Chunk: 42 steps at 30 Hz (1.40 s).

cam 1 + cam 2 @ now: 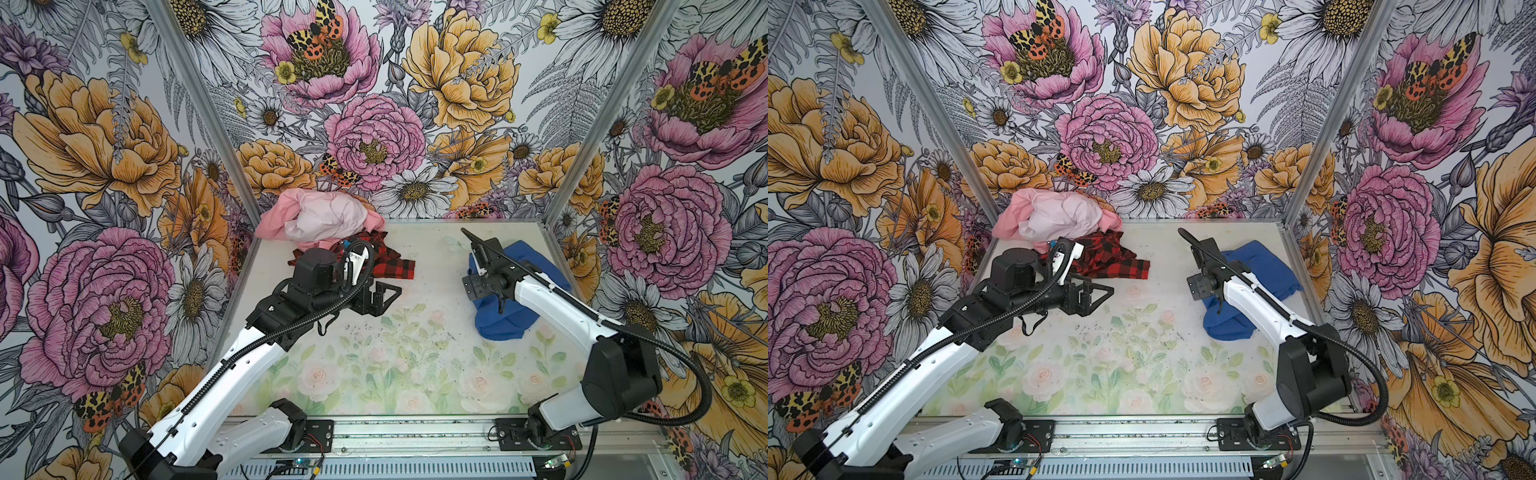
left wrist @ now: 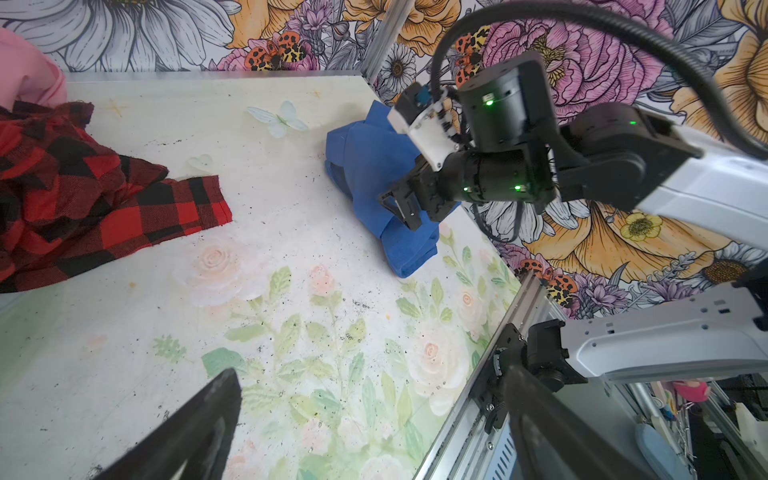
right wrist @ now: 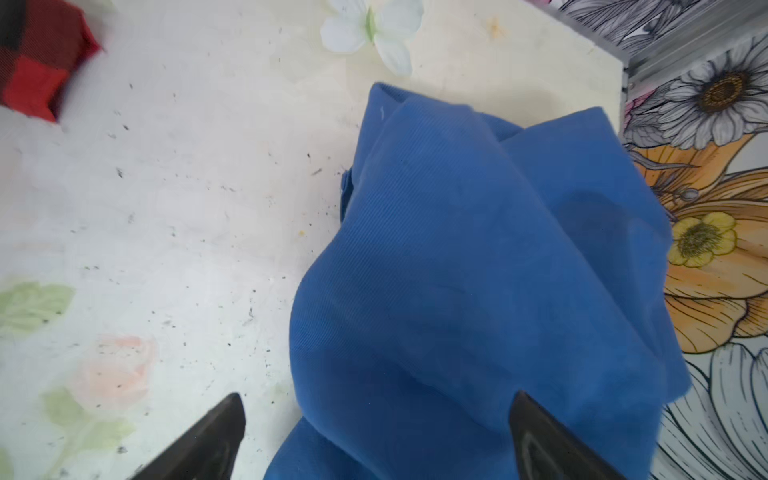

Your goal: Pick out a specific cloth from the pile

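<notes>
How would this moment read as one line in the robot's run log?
blue cloth: lying apart from pile | right gripper: open, above blue cloth | left gripper: open, empty

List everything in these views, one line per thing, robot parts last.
cloth: one, plain royal blue, bunched on the right side of the table, apart from the pile.
pile: one heap, far left corner of the table.
pink cloths: two shades seen, pink and pale pink, top of the pile against the wall.
plaid cloth: one, red and black, near edge of the pile, spilling toward the middle.
table: one, white with a faded flower print and dark specks.
walls: three, bold floral print, around the table.
left pincer: one, black, open and empty, beside the plaid cloth.
right pincer: one, black, open, over the blue cloth, not clamping it.
</notes>
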### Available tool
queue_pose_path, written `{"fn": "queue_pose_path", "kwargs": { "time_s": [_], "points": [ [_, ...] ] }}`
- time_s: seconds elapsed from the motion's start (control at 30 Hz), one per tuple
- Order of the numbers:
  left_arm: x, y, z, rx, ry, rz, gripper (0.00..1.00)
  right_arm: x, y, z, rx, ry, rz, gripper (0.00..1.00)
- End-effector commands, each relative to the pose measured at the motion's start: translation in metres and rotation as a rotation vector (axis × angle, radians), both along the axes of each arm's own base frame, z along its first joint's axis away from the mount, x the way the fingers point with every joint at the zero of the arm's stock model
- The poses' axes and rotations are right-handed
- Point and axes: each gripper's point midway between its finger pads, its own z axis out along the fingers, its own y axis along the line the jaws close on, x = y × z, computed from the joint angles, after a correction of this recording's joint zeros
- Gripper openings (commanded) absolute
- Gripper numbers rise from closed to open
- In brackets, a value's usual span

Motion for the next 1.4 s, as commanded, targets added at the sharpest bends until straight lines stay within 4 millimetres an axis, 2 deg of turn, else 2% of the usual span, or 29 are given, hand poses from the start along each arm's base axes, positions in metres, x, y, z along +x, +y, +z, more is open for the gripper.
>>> {"fn": "queue_pose_path", "kwargs": {
  "time_s": [0.0,0.07,0.13,0.23,0.4,0.5,0.67,0.7,0.8,0.87,0.97,1.1,1.13,1.23,1.37],
  "points": [
    [-0.005,0.006,0.006,-0.034,-0.020,-0.007,0.99,0.015,-0.017,-0.007,-0.212,0.022,0.002,0.99],
    [-0.004,0.010,0.003,-0.035,-0.013,0.001,0.99,0.024,-0.024,-0.017,-0.273,0.032,-0.039,0.99],
    [-0.002,0.013,0.000,-0.033,-0.007,0.014,0.99,0.032,-0.028,-0.031,-0.270,0.061,-0.063,0.99],
    [-0.001,0.017,0.000,-0.037,-0.007,0.023,0.99,0.044,-0.043,-0.044,-0.278,0.087,-0.122,1.00],
    [-0.002,0.024,0.003,-0.044,-0.015,0.033,0.99,0.054,-0.064,-0.059,-0.222,0.138,-0.169,1.00],
    [-0.001,0.028,0.001,-0.046,-0.011,0.042,0.99,0.051,-0.073,-0.081,-0.146,0.223,-0.185,0.99],
    [-0.002,0.031,0.003,-0.050,-0.010,0.045,0.99,0.033,-0.067,-0.123,0.028,0.383,-0.204,0.99],
    [-0.002,0.032,0.004,-0.049,-0.013,0.045,0.99,0.030,-0.066,-0.131,0.046,0.408,-0.210,0.96],
    [-0.002,0.036,0.007,-0.048,-0.023,0.057,0.99,0.028,-0.067,-0.131,0.065,0.415,-0.222,0.91],
    [-0.003,0.037,0.009,-0.049,-0.027,0.061,0.99,0.030,-0.065,-0.131,0.097,0.415,-0.226,0.83],
    [-0.002,0.040,0.012,-0.047,-0.034,0.070,0.99,0.039,-0.058,-0.129,0.169,0.408,-0.219,0.60],
    [-0.002,0.044,0.017,-0.045,-0.044,0.083,0.99,0.058,-0.051,-0.126,0.236,0.395,-0.219,0.10],
    [-0.003,0.045,0.018,-0.042,-0.045,0.088,0.99,0.065,-0.050,-0.122,0.258,0.379,-0.215,0.00],
    [-0.004,0.048,0.020,-0.039,-0.049,0.098,0.99,0.092,-0.044,-0.107,0.350,0.322,-0.215,0.00],
    [-0.006,0.051,0.021,-0.038,-0.046,0.109,0.99,0.148,-0.037,-0.071,0.448,0.191,-0.190,0.00]
  ]
}}
